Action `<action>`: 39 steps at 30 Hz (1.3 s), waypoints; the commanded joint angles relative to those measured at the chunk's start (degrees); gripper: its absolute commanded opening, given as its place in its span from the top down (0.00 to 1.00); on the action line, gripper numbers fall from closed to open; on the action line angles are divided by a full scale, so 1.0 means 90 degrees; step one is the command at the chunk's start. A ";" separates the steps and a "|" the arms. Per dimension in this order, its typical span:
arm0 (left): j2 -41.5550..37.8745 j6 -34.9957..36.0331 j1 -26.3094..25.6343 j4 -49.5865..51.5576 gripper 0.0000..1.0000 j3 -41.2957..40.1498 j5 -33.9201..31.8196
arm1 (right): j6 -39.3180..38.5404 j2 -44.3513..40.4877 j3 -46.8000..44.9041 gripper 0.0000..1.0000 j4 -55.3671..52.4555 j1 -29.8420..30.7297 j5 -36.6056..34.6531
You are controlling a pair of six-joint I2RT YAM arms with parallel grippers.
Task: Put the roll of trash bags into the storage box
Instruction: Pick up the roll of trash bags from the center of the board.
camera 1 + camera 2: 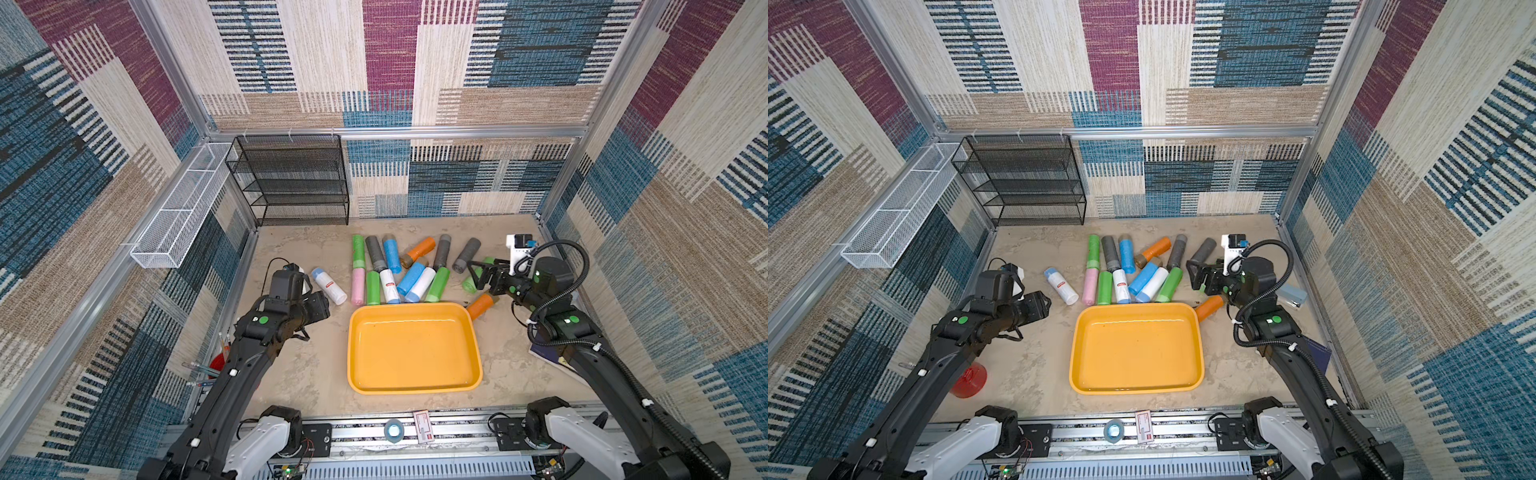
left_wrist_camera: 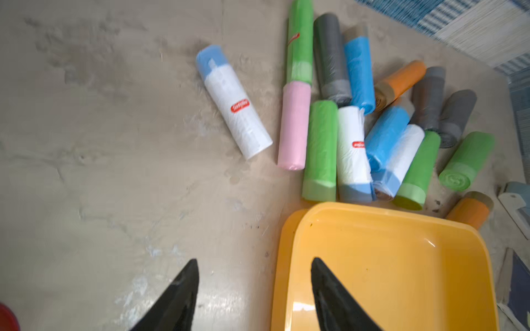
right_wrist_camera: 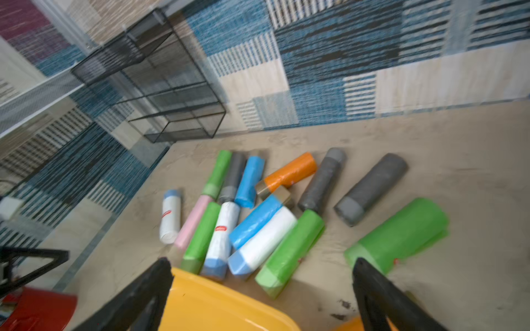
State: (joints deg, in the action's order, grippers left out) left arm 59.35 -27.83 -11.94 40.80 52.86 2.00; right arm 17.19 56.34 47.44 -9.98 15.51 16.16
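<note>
The green roll (image 3: pixel 401 232) lies on the table (image 1: pixel 299 365) near the storage box (image 1: pixel 415 353), apart from the other rolls (image 1: pixel 390 270). It is probably light, firm but slick-skinned, so pinch across its middle. The right gripper (image 3: pixel 261 260) hovers beside it, jaws wide and empty; the left gripper (image 2: pixel 254 259) is half-spread and empty.

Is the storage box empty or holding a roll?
Empty. In both top views the storage box shows a bare floor; the rolls lie outside.

The left arm (image 1: pixel 232 374) and right arm (image 1: pixel 590 357) both reach forward, wrists tilted down. The left gripper (image 2: pixel 254 260) has its jaws partly apart and holds nothing. The right gripper (image 3: pixel 261 259) is spread wide and also holds nothing.
</note>
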 commanded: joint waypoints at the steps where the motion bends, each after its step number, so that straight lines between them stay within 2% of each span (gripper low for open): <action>1: 0.0513 -0.0423 -0.0020 0.0428 0.41 0.0258 0.0325 | 0.0358 0.0445 0.0434 0.01 -0.0883 0.0648 0.0313; 6: 0.1401 -0.0425 -0.0050 0.0340 0.41 0.0772 0.0093 | 0.0517 0.1372 0.1134 0.01 -0.1129 0.1942 0.0115; 11: 0.2537 -0.0526 -0.0055 0.0091 0.41 0.1398 -0.0060 | 0.0907 0.2069 0.1270 0.01 -0.0379 0.2897 0.0418; 15: 0.3373 -0.0709 -0.0041 -0.0143 0.45 0.1828 -0.0329 | 0.1164 0.2515 0.1330 0.01 0.0096 0.3470 0.0564; 23: 0.4481 -0.1132 0.0125 -0.0529 0.45 0.2418 -0.0564 | 0.1181 0.2779 0.1174 0.01 0.0387 0.3717 0.0642; 28: 0.5170 -0.1122 0.0185 -0.0437 0.43 0.2869 -0.0398 | 0.1098 0.2904 0.1115 0.01 0.0366 0.3733 0.0548; 39: 0.5630 -0.1312 0.0199 -0.0607 0.42 0.2738 -0.0474 | 0.1013 0.2930 0.0957 0.01 0.0547 0.3729 0.0596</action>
State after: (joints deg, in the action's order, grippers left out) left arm 108.90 -37.63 -10.24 36.12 77.34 -1.56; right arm 26.89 82.50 56.12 -7.29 49.04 20.97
